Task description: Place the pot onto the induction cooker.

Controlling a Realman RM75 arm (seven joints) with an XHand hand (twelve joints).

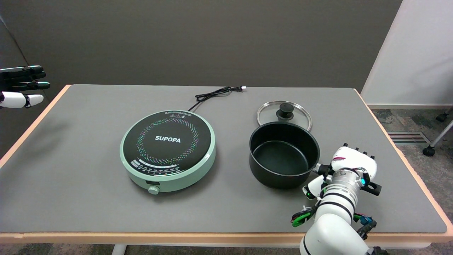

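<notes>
- Right hand (348, 166): seen from behind at the table's near right, knuckles up, fingers curled down over the black pot handle (321, 169). The handle runs in under the palm, and whether the fingers fully clasp it cannot be told, since the back of the hand hides them.
- Thumb side: a white-and-black segment sits low and left of the wrist, just beside the pot's wall; contact with it cannot be judged.
- Black pot (284, 154): stands upright and uncovered on the grey table mat (70, 170), right of centre, its dark interior bare. It is beside the cooker, not on it, with a strip of mat between them.
- Induction cooker (168, 149): round, mint-green body with a black glass top marked "SUPOPA", a ring of coloured dots, and a knob (153, 190) at its near edge.
- Power cord (216, 93): black, running from the cooker's far edge to a plug lying on the mat.
- Glass lid (284, 114): flat on the mat just behind the pot, black knob upward; the pot's rim hides its near edge.
</notes>
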